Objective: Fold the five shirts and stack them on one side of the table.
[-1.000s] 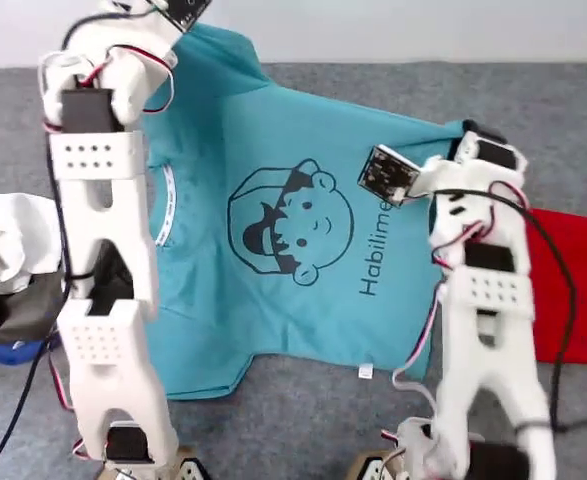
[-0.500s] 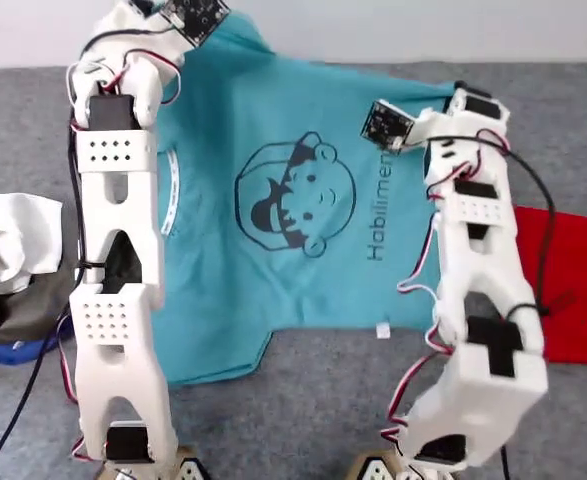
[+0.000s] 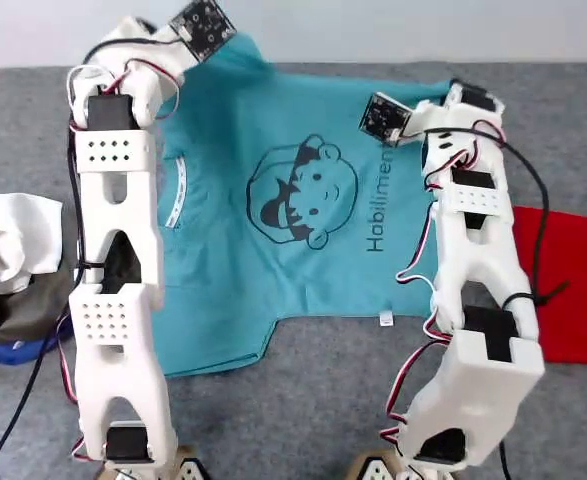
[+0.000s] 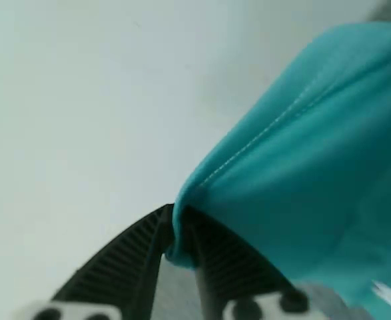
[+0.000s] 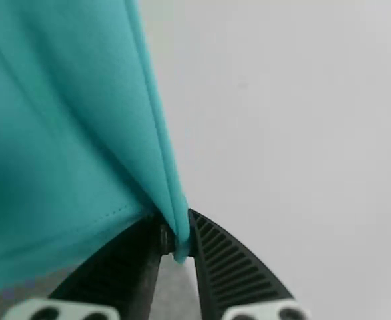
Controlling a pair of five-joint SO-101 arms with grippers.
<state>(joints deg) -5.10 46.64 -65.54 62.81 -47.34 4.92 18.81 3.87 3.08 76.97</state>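
Grey table (image 3: pixel 323 400), teal shirt (image 3: pixel 273 275) crosswise, collar (image 3: pixel 178 190) left, pinched by left gripper (image 4: pixel 174 230), right gripper (image 5: pixel 177 235)

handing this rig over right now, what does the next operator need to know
Left gripper: shut on the teal shirt at an edge. Right gripper: shut on another edge of it.
The teal shirt is print-up, its far edge held up off the grey table. A red shirt lies flat beside it; a crumpled pile of white, grey and blue garments sits at the opposite side.
Done: nothing looks folded or stacked yet.
Left: fold all the shirts, then stack them on one side.
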